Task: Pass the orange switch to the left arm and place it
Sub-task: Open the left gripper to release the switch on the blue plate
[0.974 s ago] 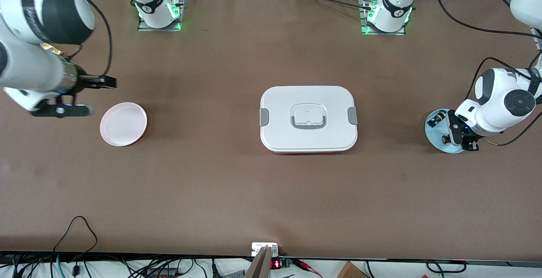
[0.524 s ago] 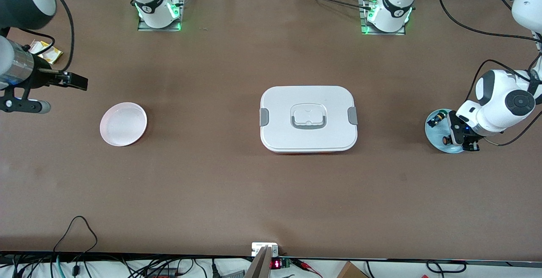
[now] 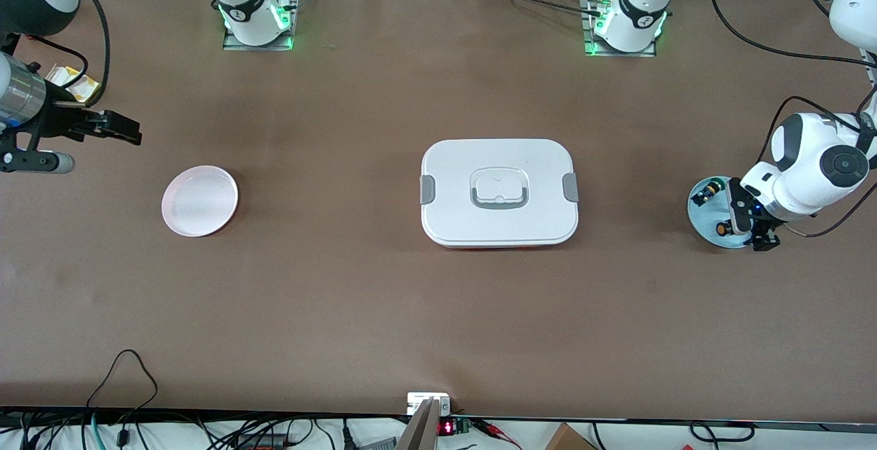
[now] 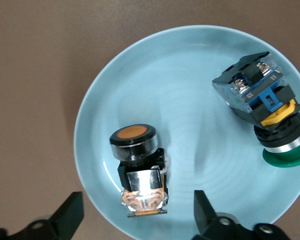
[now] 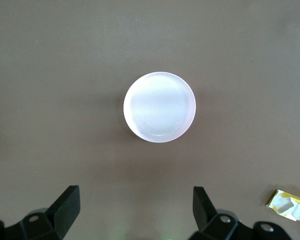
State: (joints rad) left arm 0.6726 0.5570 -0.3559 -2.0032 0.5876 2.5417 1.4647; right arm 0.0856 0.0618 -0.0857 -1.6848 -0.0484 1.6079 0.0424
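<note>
The orange switch (image 3: 722, 229) lies on its side on a light blue plate (image 3: 700, 214) at the left arm's end of the table. In the left wrist view the orange switch (image 4: 137, 170) lies on the plate (image 4: 190, 90) between my fingertips. My left gripper (image 4: 137, 215) is open just above it and also shows in the front view (image 3: 745, 222). My right gripper (image 3: 116, 131) is open and empty, up over the table near the pink plate (image 3: 199, 201). The white box (image 3: 499, 192) stands mid-table between the plates.
A black switch with blue and yellow-green parts (image 4: 262, 97) lies on the same blue plate (image 3: 706, 193). The pink plate (image 5: 159, 107) shows in the right wrist view, below my right gripper (image 5: 135, 212). A yellow-white wrapper (image 3: 72, 83) lies near the table edge (image 5: 289, 204).
My right arm has swung away from the pink plate toward the table's edge at its end. My left gripper has shifted slightly over the blue plate, back toward its own end of the table.
</note>
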